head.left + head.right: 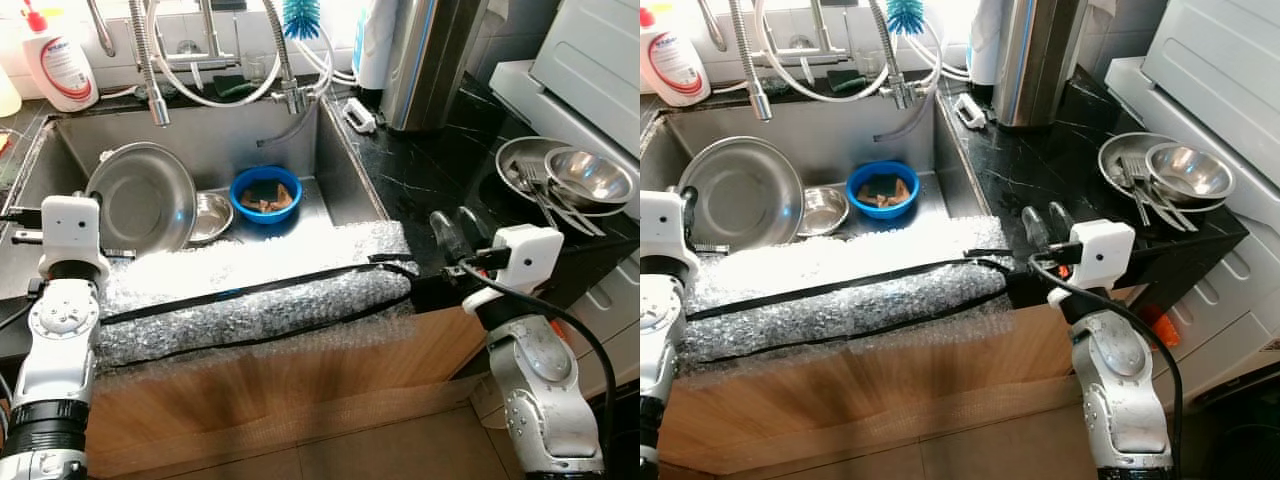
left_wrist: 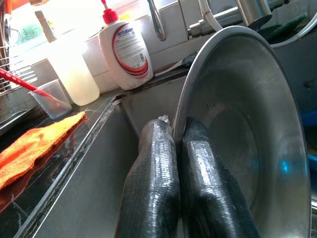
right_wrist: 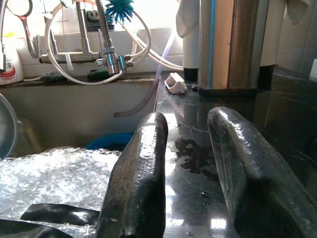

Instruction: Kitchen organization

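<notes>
One plate in hand: the left hand (image 2: 173,163) is pinching the rim of the large round steel plate (image 1: 140,195), fingers pressed together on it.
Plate's place: standing on edge at the sink's (image 1: 335,165) nine o'clock side.
Destination, likely: stacked steel dishes (image 1: 570,180) lying toward three o'clock on the black counter (image 1: 440,150).
Right hand (image 1: 458,232): hovering spread, nearer them.

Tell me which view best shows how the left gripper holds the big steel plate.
The left wrist view: the left gripper has its jaws shut on the plate, pinching its rim edge-on. The eye views show the plate tilted up in the sink, but the arm hides the grip. The right wrist view catches just a sliver of it.
</notes>
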